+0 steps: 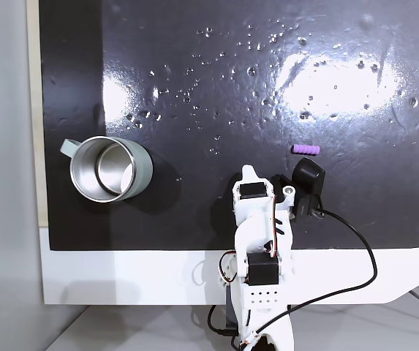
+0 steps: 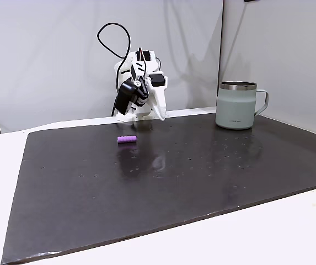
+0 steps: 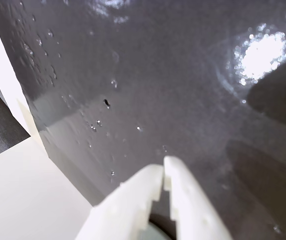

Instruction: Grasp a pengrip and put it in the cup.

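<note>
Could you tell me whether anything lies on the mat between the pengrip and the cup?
Nothing does. In both fixed views the pengrip and cup are separated by bare black mat; the folded arm sits nearer the mat's edge.

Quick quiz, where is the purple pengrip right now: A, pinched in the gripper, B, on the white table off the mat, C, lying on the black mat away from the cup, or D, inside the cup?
C: the pengrip lies alone on the black mat, apart from the cup, and the gripper holds nothing.
</note>
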Action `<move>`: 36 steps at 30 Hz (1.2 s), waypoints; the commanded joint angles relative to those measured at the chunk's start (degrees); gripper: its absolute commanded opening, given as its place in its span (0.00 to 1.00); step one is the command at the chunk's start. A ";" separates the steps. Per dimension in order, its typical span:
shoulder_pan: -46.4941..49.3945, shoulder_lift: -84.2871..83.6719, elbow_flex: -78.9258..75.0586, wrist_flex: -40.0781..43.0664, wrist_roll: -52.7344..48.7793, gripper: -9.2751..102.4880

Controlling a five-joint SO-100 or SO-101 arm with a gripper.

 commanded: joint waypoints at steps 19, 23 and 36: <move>0.09 0.62 -5.89 -1.32 -4.39 0.08; 0.70 0.62 -12.83 3.69 -8.79 0.08; 11.78 -30.67 -33.22 1.49 -13.36 0.08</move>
